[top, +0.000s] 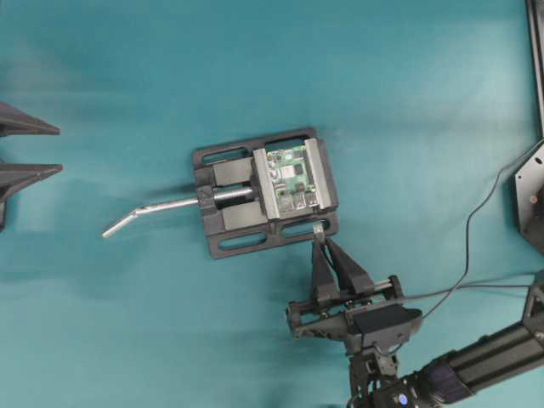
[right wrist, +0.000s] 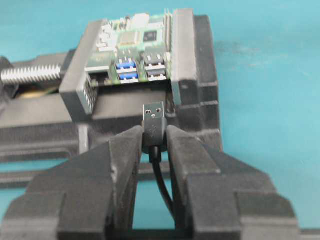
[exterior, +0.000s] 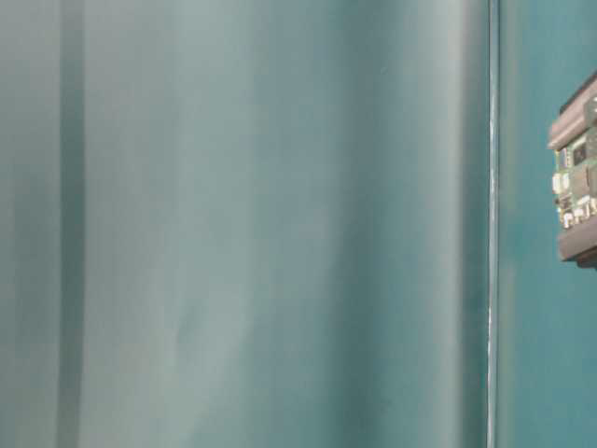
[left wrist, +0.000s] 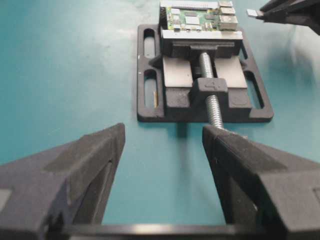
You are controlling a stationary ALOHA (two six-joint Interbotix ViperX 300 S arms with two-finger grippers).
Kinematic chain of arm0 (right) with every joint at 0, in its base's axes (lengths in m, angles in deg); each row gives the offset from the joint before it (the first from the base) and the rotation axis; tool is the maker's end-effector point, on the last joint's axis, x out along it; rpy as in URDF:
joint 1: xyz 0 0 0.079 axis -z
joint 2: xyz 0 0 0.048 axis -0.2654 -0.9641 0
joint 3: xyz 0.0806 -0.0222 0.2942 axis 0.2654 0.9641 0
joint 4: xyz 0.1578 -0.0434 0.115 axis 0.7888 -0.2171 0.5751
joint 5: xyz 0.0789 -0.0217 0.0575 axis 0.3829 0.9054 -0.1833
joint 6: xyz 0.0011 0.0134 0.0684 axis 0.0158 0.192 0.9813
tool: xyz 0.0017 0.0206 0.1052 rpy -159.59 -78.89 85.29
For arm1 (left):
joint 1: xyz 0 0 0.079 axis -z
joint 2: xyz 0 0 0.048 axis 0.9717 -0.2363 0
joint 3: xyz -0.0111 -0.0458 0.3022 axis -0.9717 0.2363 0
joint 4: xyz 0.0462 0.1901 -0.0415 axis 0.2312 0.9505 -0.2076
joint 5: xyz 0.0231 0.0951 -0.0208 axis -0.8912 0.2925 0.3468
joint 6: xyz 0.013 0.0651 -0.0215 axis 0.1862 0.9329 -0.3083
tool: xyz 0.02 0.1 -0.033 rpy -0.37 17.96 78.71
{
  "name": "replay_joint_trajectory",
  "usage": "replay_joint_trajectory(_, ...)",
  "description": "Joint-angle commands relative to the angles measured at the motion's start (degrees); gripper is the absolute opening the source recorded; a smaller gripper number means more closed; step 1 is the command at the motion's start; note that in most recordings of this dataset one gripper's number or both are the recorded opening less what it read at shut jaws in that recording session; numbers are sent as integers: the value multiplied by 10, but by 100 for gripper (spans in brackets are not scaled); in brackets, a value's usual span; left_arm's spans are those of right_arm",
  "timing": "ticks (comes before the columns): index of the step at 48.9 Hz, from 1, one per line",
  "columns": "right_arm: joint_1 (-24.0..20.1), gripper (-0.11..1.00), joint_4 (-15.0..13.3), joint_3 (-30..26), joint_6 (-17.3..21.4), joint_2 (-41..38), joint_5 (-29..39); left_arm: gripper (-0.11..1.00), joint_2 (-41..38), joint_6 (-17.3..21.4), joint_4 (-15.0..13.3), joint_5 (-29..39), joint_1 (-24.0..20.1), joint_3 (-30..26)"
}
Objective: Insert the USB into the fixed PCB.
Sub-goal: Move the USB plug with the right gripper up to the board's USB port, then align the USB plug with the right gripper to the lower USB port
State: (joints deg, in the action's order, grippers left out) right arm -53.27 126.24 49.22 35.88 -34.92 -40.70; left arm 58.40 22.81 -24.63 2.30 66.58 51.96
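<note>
The fixed PCB point(top: 291, 178) is a small green board clamped between the grey jaws of a black vise point(top: 229, 231). Its silver and blue ports face my right gripper point(right wrist: 154, 136). That gripper is shut on the USB point(right wrist: 154, 119), pinching the dark body so the silvery tip sticks out toward the ports. The USB point(top: 318, 228) hangs over the vise's near edge, a short gap from the PCB point(right wrist: 135, 42). My left gripper point(left wrist: 164, 135) stands open and empty, well left of the vise, its fingers point(top: 30, 127) at the overhead view's left edge. The PCB point(exterior: 578, 177) also shows at table level.
The bent silver vise handle point(top: 153, 208) sticks out left from the screw point(left wrist: 212, 102), toward my left gripper. The thin black USB cable point(top: 476, 217) trails off to the right past a black arm base point(top: 531, 200). Teal table surrounds the vise.
</note>
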Motion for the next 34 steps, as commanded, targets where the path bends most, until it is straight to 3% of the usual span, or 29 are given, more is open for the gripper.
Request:
replay_joint_trajectory(1, 2, 19, -5, -7, -1, 21, -5, 68, -4, -4, 2, -3, 0, -12)
replay_joint_trajectory(34, 21, 19, -19, 3, -2, 33, -11, 68, -5, -4, 2, -3, 0, -12)
